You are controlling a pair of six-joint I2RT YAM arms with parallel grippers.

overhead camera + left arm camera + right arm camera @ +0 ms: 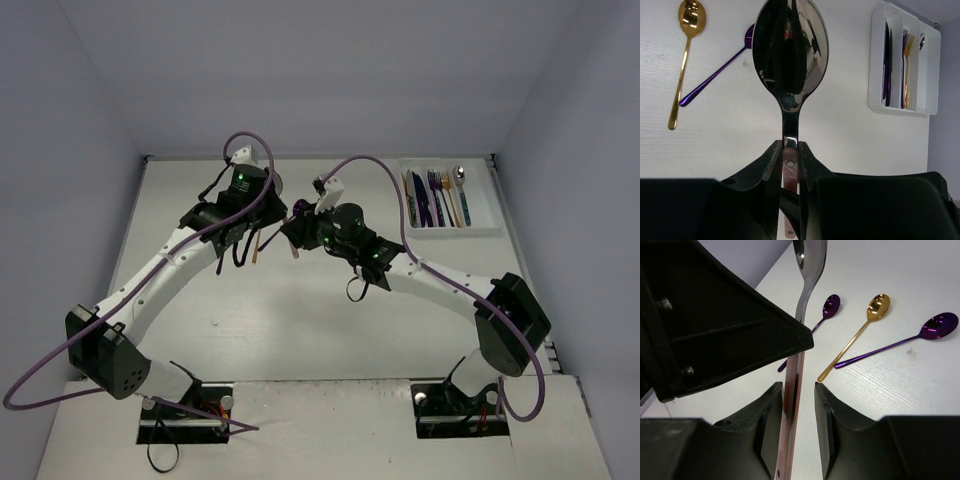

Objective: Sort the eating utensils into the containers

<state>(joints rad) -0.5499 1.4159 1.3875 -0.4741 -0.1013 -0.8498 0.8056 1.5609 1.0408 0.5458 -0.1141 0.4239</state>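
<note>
White table between pale grey walls carries the whole scene. Above its middle the left claw is pressed together on the neck of a silver spoon, pinching it just under the bowl, so that the reddish handle hangs free below. The right claw stands around this handle with its jaws partly spread. A thin gap shows on one side, so it does not grip yet. I think this is a handover: the spoon is held by the neck so that the other arm gets the handle. The white tray stands at the far right corner, on the right arm's side. On the table, well apart from the tray, a gold spoon lies between a first purple spoon and a second purple spoon. Dark knives and forks already lie in separate compartments. Only the left claw's own hold seems to stand in the way.
</note>
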